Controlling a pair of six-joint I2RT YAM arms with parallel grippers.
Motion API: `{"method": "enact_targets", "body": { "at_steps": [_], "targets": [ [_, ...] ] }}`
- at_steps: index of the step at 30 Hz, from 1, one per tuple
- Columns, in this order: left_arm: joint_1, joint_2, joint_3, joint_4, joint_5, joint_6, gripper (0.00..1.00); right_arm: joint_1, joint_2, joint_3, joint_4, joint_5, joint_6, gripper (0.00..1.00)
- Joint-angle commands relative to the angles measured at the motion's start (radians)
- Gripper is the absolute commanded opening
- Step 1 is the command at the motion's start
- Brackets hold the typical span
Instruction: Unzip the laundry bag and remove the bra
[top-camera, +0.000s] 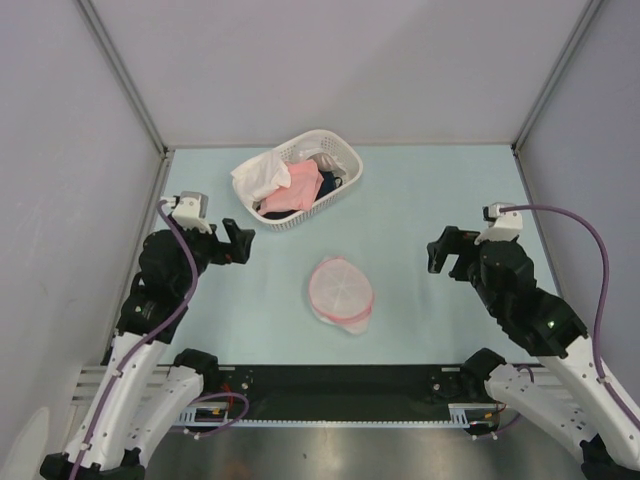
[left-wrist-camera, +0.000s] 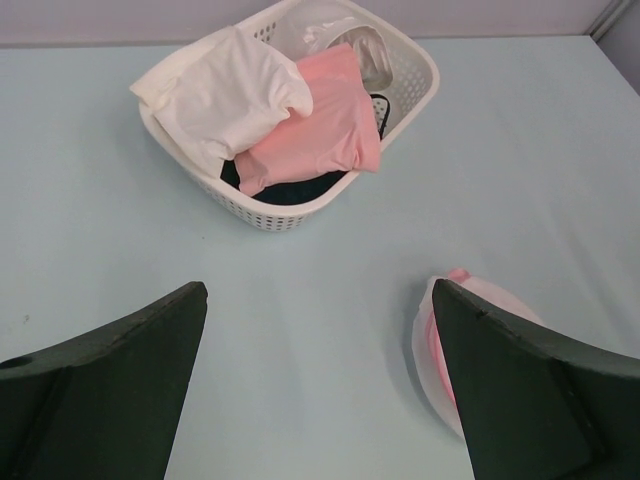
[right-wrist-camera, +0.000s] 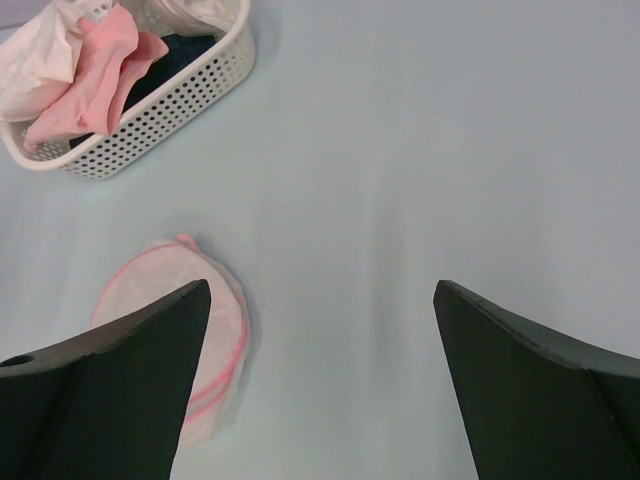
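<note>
The laundry bag (top-camera: 340, 290) lies on the table between the two arms, a round pouch of white mesh with pink zip edging. Its edge shows beside my left gripper's right finger (left-wrist-camera: 428, 350) and above my right gripper's left finger (right-wrist-camera: 150, 275). The two halves lie together; what is inside I cannot make out. A soft salmon-pink cloth rests in the basket. My left gripper (top-camera: 240, 243) (left-wrist-camera: 320, 288) hovers open left of the bag. My right gripper (top-camera: 445, 255) (right-wrist-camera: 320, 285) hovers open on its right. Both are empty.
A white lattice plastic basket (top-camera: 300, 215) (left-wrist-camera: 280, 210) (right-wrist-camera: 170, 120) stands at the back, left of centre. It also holds a white cloth (left-wrist-camera: 220, 95) and a dark blue cloth (left-wrist-camera: 290, 190). Grey walls enclose the table on three sides.
</note>
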Motion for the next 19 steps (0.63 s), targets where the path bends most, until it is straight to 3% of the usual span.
{"method": "enact_targets", "body": {
  "at_steps": [1,19],
  "targets": [
    [0.009,-0.035,-0.014,0.048,-0.048,-0.014,0.99,-0.004,-0.019,-0.011,-0.024,-0.044,-0.02,1.0],
    [0.009,-0.064,-0.03,0.068,-0.114,-0.015,1.0,-0.007,-0.038,-0.019,-0.044,-0.041,-0.03,1.0]
  ]
}}
